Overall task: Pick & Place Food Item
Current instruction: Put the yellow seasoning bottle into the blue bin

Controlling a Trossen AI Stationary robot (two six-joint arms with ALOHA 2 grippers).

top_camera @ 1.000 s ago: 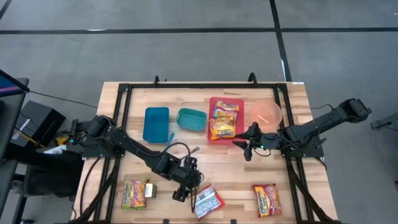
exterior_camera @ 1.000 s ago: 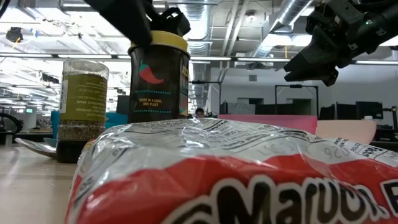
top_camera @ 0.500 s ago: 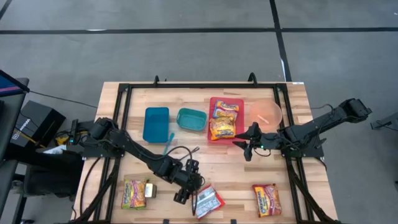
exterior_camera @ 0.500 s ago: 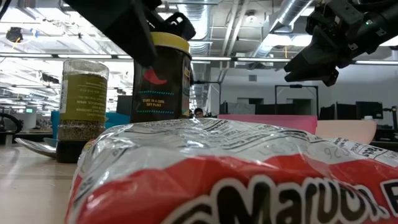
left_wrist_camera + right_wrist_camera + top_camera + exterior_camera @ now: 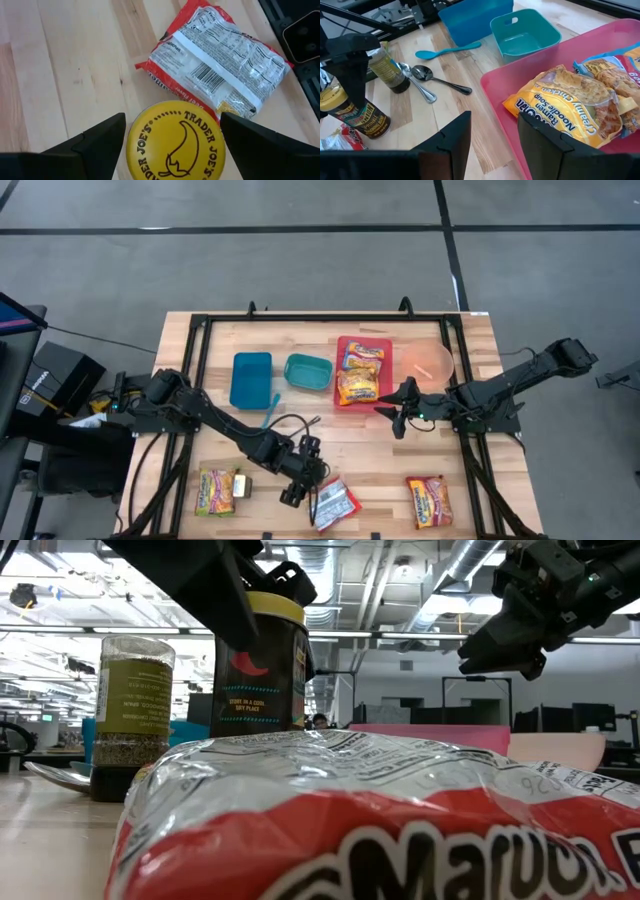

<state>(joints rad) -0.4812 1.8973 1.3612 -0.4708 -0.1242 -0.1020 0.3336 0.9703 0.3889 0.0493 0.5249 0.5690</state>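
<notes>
Our left tool (image 5: pixel 172 145) gapes wide around the Trader Joe's spice jar (image 5: pixel 174 141), ungripped; right tool (image 5: pixel 492 135) half-open, empty; ramen packets (image 5: pixel 352 375) fill the red tray (image 5: pixel 345 343).

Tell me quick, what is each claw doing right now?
Left claw: open, straddling the yellow-lidded spice jar.
Right claw: open, empty, above the pink tray.

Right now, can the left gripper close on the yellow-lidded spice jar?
Probably yes: the left gripper is open, its fingers either side of the yellow-lidded spice jar, nothing between. The ramen packet lies just beyond.
</notes>
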